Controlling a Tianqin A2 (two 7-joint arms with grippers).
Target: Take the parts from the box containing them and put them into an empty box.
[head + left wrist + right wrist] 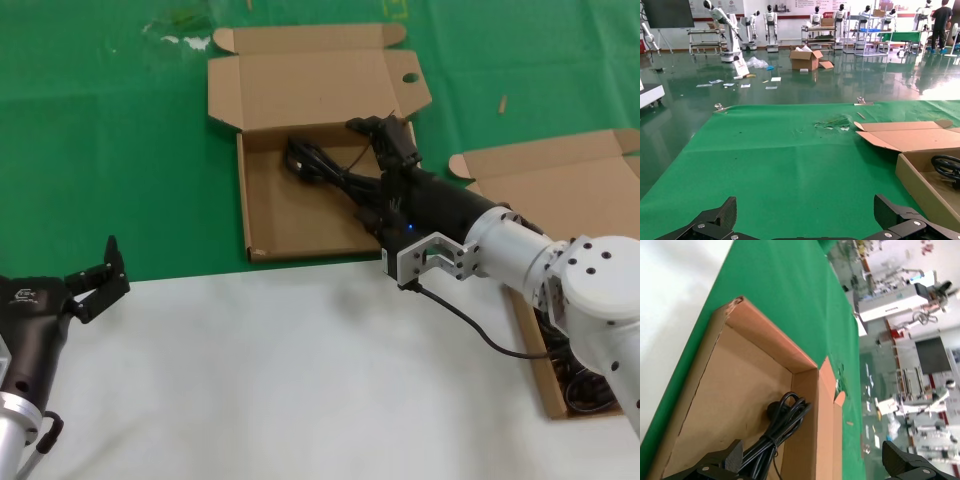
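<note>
The box with a round hole (410, 77) in its lid flap lies open on the green cloth, its floor (285, 215) mostly bare. One bundle of black cords (325, 165) runs slantwise from its far left-middle to its right side, also in the right wrist view (785, 415). My right gripper (392, 140) is open and empty, hovering over that box's right wall just above the bundle (812, 460). The plain box (560, 185) stands at the right, largely hidden by my right arm; black cords (580, 388) show in its near end. My left gripper (100, 280) is open and empty at the near left.
A white surface (300, 380) covers the near part of the table, the green cloth (120, 150) the far part. The left wrist view shows the holed box's wall (920, 175) at its right side and bare cloth (790, 165) ahead. My own black cable (480, 330) trails under the right arm.
</note>
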